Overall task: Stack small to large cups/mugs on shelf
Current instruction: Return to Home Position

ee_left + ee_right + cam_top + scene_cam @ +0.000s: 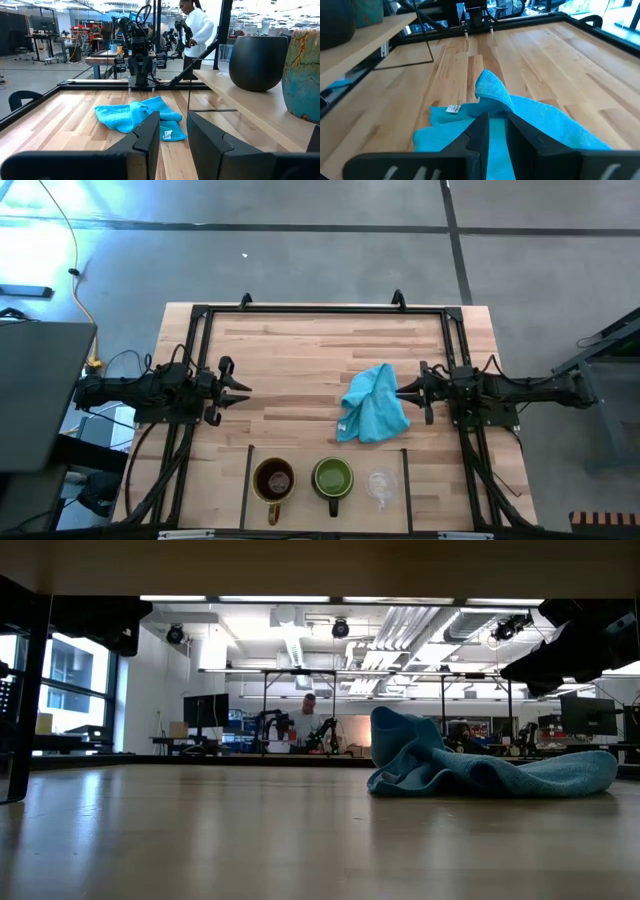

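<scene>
Three vessels stand upright in a row on the wooden shelf strip (300,452) at the table's near edge, between two thin black bars: a brown mug (273,480), a green mug (333,477) with a dark outside (257,62), and a small clear glass cup (381,485). Both mugs' handles point to the near edge. My left gripper (243,387) hovers over the table's left side, open by a narrow gap (173,132). My right gripper (401,392) hangs above the right edge of a turquoise cloth (373,405), also open by a narrow gap (497,125), clear of it (560,645).
The crumpled turquoise cloth (480,770) lies right of the table's middle, between the two grippers. A black frame rail (320,309) runs round the table's edges. Bare wood (290,370) stretches between the left gripper and the cloth. A person (197,30) stands in the room beyond.
</scene>
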`<state>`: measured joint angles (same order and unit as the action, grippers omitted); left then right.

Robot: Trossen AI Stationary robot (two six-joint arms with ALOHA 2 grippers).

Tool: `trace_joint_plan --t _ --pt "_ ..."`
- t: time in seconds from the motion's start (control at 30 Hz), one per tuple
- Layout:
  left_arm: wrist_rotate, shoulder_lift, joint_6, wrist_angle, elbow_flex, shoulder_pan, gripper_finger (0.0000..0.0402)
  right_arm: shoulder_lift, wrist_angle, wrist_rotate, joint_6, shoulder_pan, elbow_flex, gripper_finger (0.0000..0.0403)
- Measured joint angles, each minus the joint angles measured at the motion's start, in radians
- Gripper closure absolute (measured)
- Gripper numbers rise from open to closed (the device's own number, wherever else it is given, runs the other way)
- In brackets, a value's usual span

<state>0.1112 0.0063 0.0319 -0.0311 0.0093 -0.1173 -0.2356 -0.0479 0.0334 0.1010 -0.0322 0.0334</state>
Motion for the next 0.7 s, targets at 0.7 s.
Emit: trace_joint_plan --t 0.7 --pt "0.000 0.000 0.000 0.000 0.000 0.000 0.0316 0.000 0.000 0.000 0.082 0.000 0.000 0.0350"
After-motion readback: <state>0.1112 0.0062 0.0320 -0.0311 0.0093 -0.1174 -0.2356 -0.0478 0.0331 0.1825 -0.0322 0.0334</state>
